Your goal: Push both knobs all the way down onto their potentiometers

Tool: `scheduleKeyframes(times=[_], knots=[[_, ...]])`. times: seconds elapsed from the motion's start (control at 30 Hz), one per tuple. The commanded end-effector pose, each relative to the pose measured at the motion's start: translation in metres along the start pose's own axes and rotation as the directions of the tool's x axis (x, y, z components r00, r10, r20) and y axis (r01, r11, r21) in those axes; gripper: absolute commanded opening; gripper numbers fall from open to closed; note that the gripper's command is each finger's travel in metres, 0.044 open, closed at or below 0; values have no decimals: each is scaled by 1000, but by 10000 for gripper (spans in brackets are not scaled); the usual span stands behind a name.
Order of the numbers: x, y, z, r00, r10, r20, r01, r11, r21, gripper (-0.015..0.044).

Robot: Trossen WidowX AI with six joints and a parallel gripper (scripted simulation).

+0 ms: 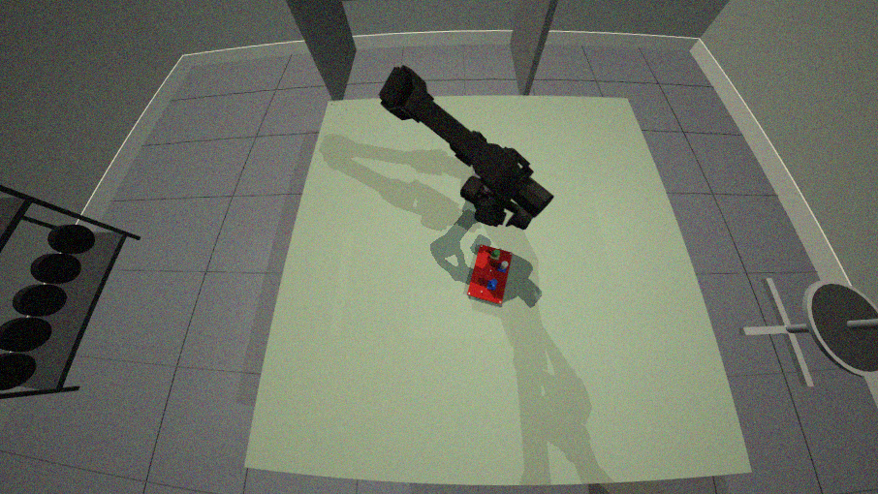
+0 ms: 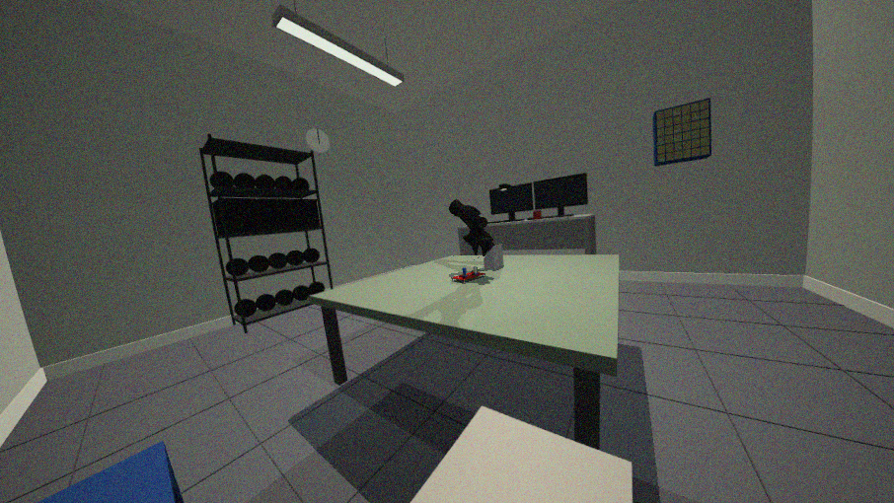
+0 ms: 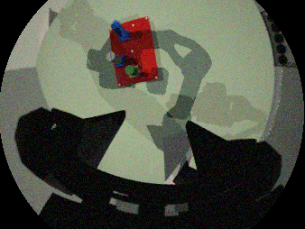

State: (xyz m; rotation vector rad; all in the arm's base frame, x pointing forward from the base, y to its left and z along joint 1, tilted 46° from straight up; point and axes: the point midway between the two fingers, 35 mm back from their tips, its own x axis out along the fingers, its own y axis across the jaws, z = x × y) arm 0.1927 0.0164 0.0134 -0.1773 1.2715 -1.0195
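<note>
The red circuit board (image 1: 478, 287) (image 2: 461, 278) (image 3: 143, 34) stands on the green table (image 1: 368, 368) (image 2: 550, 300) (image 3: 240, 52), near the table's middle. A green knob (image 1: 494, 253) (image 3: 131, 70) and a pale knob (image 1: 503, 264) sit at the board's far end, and a blue part (image 1: 491, 284) (image 3: 120, 31) sits nearer its front end. I cannot tell from here how far down the knobs sit. My gripper (image 1: 505, 219) (image 2: 484, 248) (image 3: 156, 118) is open and empty. It hangs above the table just behind the board's far end, clear of the board.
A small pale box (image 2: 493, 257) stands on the table by the arm's base. A rack of dark balls (image 1: 37, 294) (image 2: 262, 231) stands off the table to the left, and a weight plate on a stand (image 1: 841, 324) to the right.
</note>
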Motion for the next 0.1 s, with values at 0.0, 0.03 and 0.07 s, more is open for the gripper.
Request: scheduleKeyframes(times=[0.0,0.03,0.07], knots=[[1,0,-1,1000,1,-6,-1,1000,3,440],[1,0,-1,1000,1,-6,-1,1000,3,440],[1,0,-1,1000,1,-6,-1,1000,3,440]])
